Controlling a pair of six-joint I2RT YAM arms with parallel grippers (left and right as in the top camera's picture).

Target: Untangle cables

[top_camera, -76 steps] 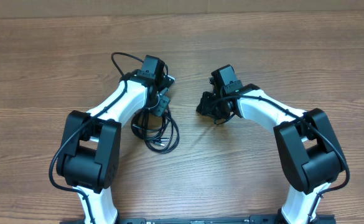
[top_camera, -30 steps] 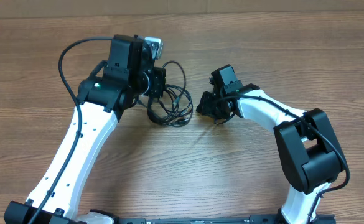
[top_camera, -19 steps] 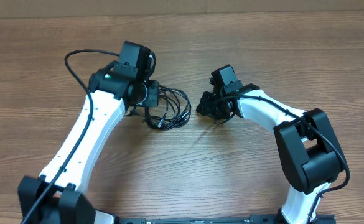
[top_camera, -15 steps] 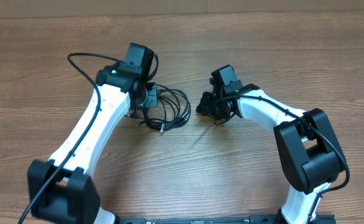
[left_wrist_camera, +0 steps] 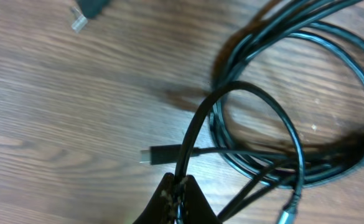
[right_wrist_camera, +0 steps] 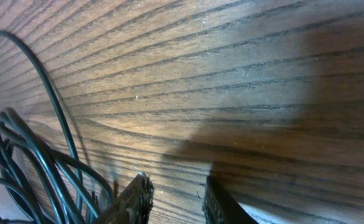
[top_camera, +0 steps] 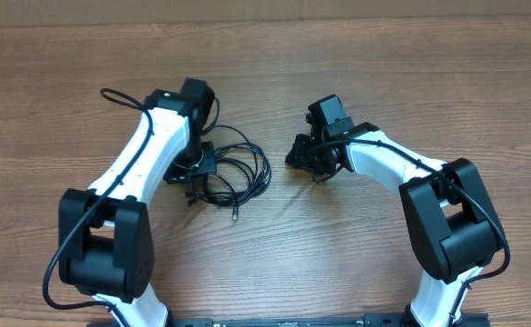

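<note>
The cables (top_camera: 238, 173) are thin black cords looped in a bundle on the wooden table, just right of my left gripper (top_camera: 195, 173). In the left wrist view the left gripper (left_wrist_camera: 180, 186) is shut on one black cord (left_wrist_camera: 197, 127) that arches up out of the jaws over the coil (left_wrist_camera: 331, 93). A metal-tipped plug (left_wrist_camera: 160, 154) lies flat beside it, another (left_wrist_camera: 85, 11) at top left. My right gripper (top_camera: 294, 154) is low over the table, right of the bundle. In the right wrist view it (right_wrist_camera: 177, 194) is open and empty, with cable loops (right_wrist_camera: 26, 155) at its left.
The brown wood table (top_camera: 383, 54) stretches all round. The left arm's own thicker black wire (top_camera: 120, 95) loops out to the upper left. A loose plug tip (top_camera: 236, 215) lies just below the bundle.
My left arm has risen and moved a little toward the lower left, with the cable bundle staying roughly where it was. The right arm has not moved.
</note>
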